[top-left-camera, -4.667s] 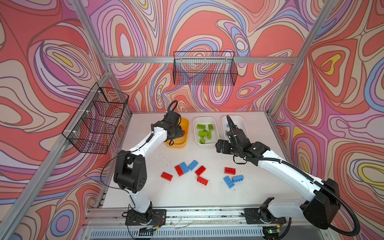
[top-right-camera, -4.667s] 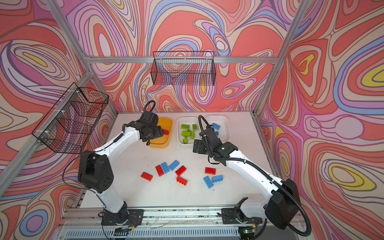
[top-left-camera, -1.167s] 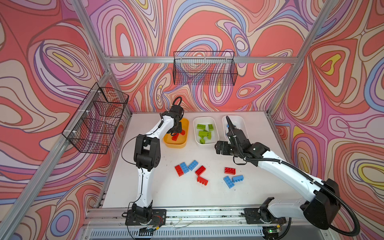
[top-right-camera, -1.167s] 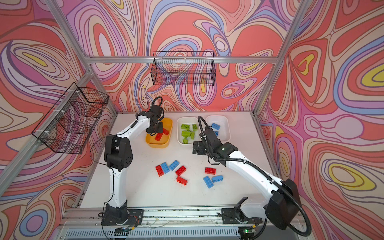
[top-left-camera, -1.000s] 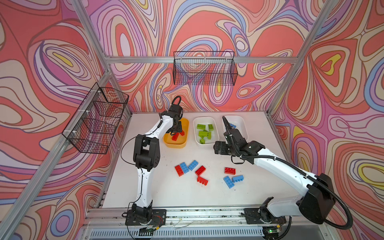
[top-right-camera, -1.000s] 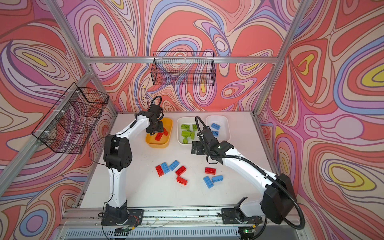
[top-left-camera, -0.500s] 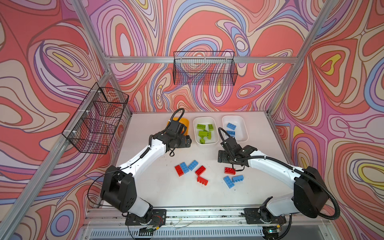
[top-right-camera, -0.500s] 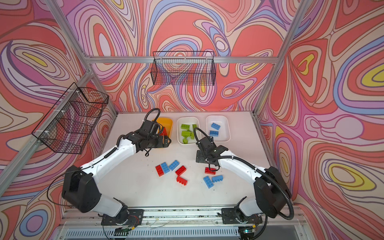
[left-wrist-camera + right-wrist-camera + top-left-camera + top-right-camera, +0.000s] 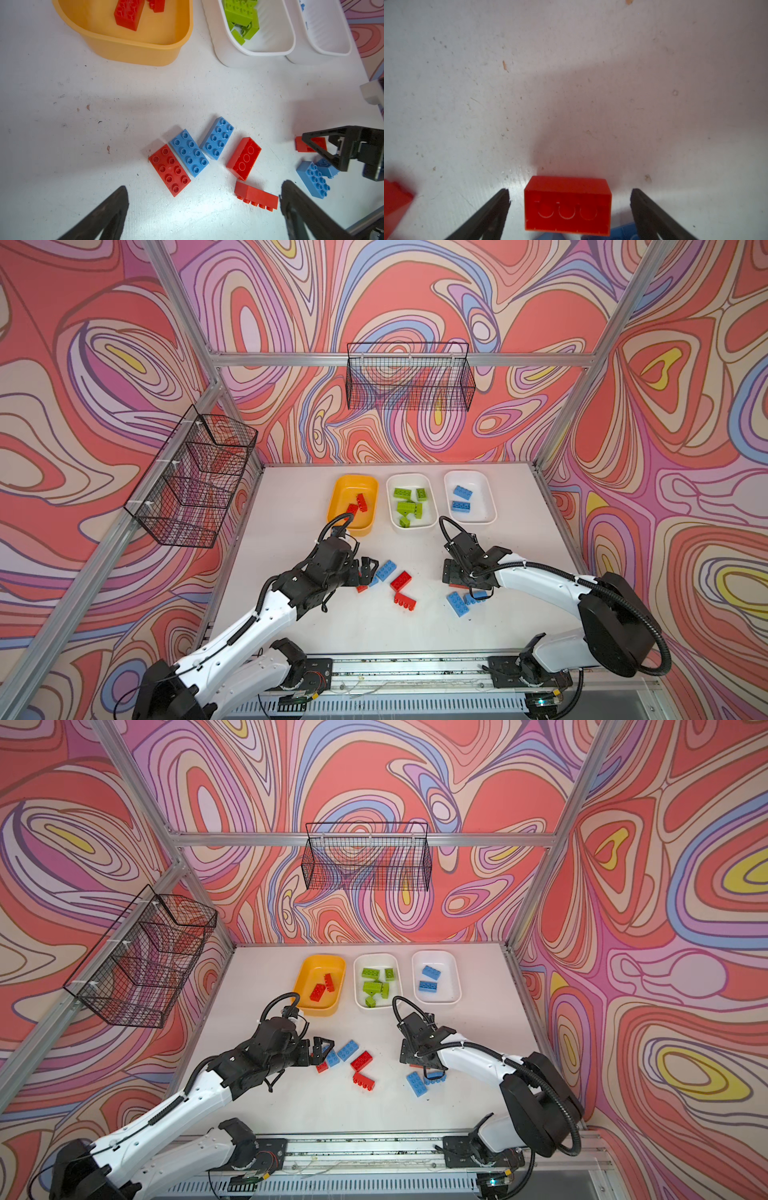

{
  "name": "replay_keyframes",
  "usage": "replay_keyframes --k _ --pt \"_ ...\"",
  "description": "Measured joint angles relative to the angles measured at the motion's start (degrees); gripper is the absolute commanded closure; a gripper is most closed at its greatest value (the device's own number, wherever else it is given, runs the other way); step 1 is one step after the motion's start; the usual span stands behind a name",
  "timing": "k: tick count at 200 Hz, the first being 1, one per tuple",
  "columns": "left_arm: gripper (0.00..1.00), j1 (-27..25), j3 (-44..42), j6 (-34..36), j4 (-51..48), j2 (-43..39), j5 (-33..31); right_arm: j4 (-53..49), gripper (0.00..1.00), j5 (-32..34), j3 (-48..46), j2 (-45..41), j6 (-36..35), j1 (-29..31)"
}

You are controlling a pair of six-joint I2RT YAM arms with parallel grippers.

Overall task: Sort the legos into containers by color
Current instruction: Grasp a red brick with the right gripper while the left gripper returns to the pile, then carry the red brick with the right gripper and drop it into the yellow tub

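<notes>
Right wrist: right gripper [image 9: 570, 192] open, empty, jaws flanking red brick [image 9: 566, 205]. Light, rigid, slick; I'd pinch its flat end walls. Left gripper [image 9: 205, 185] also open.

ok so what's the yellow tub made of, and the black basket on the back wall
Yellow-orange tub: likely moulded plastic, smooth with a soft sheen; one-piece rounded walls and a rolled rim.
Black mesh basket: probably coated metal wire, matte; a thin see-through grid.
</notes>
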Motion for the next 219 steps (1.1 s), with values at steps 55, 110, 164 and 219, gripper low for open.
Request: replay_keyframes --k 55,110,164,219 --pt "0.00 0.00 -1.51 -0.55 -2.16 -4.98 -0.15 2.19 0.20 -1.53 -1.75 0.00 0.90 0.02" --pt "0.00 0.00 -2.40 -1.42 -2.40 -4.96 -0.02 3.69 0.55 -1.86 -1.68 1.18 0.57 0.04" --pt "0.00 0.00 -2.43 -1.40 -2.36 -1.99 -0.31 4.13 0.59 -3.13 0.72 3.37 -0.52 0.07" --pt "0.00 0.00 -2.43 -1.42 -1.36 1.42 -1.33 4.83 0.61 -7.02 7.96 3.67 -2.25 0.07"
